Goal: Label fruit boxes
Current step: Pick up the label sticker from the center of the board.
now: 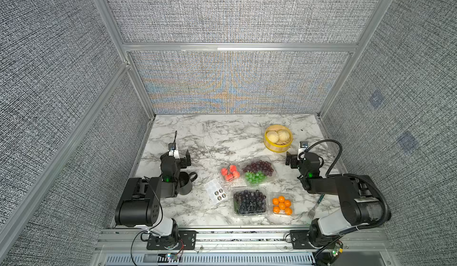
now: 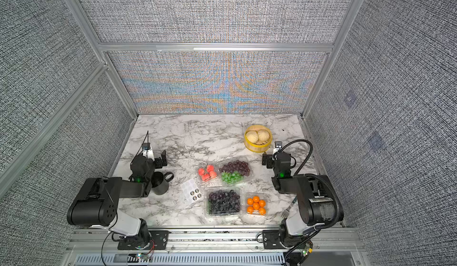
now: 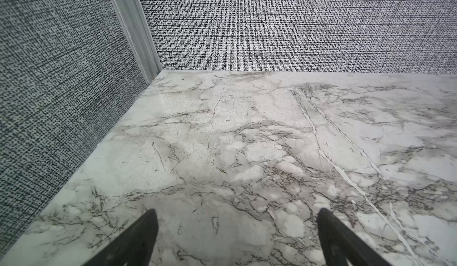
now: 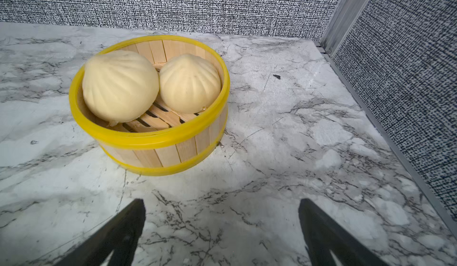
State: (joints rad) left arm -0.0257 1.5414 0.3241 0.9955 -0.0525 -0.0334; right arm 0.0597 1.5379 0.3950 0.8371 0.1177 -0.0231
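— Marble-veined tabletop (image 1: 222, 133), grey woven walls (image 1: 222, 17) on three sides. What sits nearest the front?

— Take the white sticker sheet (image 1: 215, 191) as the marker. Just right of it and a touch nearer lies the clear box of dark blue-purple grapes (image 1: 250, 201). Further right of the sheet, just beside that one, is the box of small oranges (image 1: 282, 205). Far right of the sheet, a fork (image 1: 316, 206) lies beside the right arm (image 1: 346, 190).

— Level with the sheet?

— A black mug (image 1: 185, 184) stands upright to its left, partly hidden by the left arm (image 1: 153, 190).

— Beyond it?

— Just behind and right of the sheet is the box of small red fruit (image 1: 230, 173), with the box of purple and green grapes (image 1: 258, 170) next to it, further right.

— The claws?

— The left claw (image 3: 236, 210) hangs behind and left of the sheet, spread wide over bare marble. The right claw (image 4: 221, 200), far right and behind the sheet, is spread too, gripping nothing. It faces a yellow-rimmed bamboo steamer (image 4: 148, 138) holding two pale buns (image 4: 121, 84), the farthest thing from the sheet.
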